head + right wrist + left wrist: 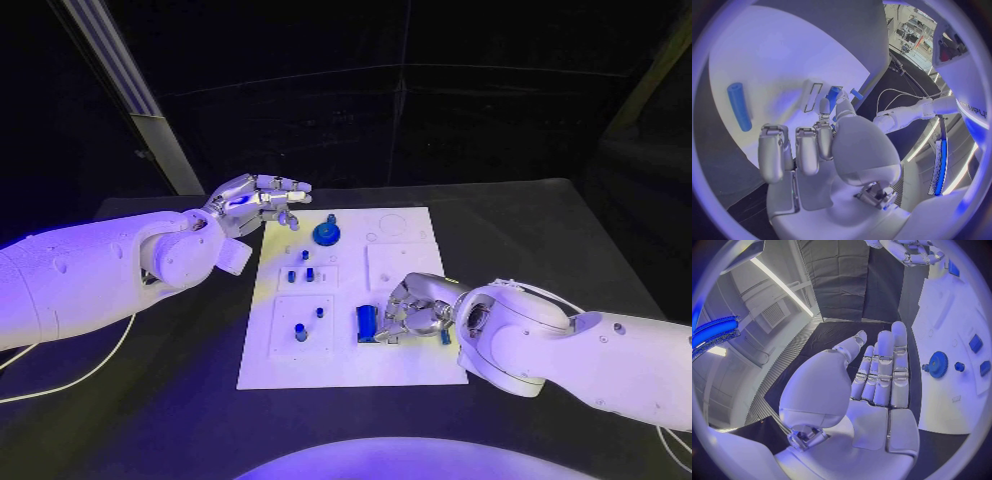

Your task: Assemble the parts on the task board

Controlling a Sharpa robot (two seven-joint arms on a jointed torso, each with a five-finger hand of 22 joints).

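- The task board (346, 350), a white plate, lies in the middle of the black table (548, 230), running lengthwise away from the robot.
- The left hand (260, 200) hovers at the board's 11 o'clock corner. Its fingers (886, 370) are stretched out straight, side by side, and it holds nothing.
- A blue gear (327, 234) stands on the board just toward 4 o'clock from that hand; the left wrist view shows it as a toothed wheel (937, 364) with other small blue pieces beside it.
- Several small blue parts (300, 272) sit in the board's middle section, and two more (302, 331) lie in a framed recess toward 7 o'clock of the board.
- The right hand (411, 310) is over the board's 4 o'clock area, fingers curled downward.
- A blue cylinder (366, 322) lies just at that hand's fingertips; in the right wrist view another blue piece rests on the white plate clear of the bent fingers (773, 155).
- The blue cylinder (833, 93) shows at the tip of the right thumb; I cannot tell whether it is pinched or merely touched.
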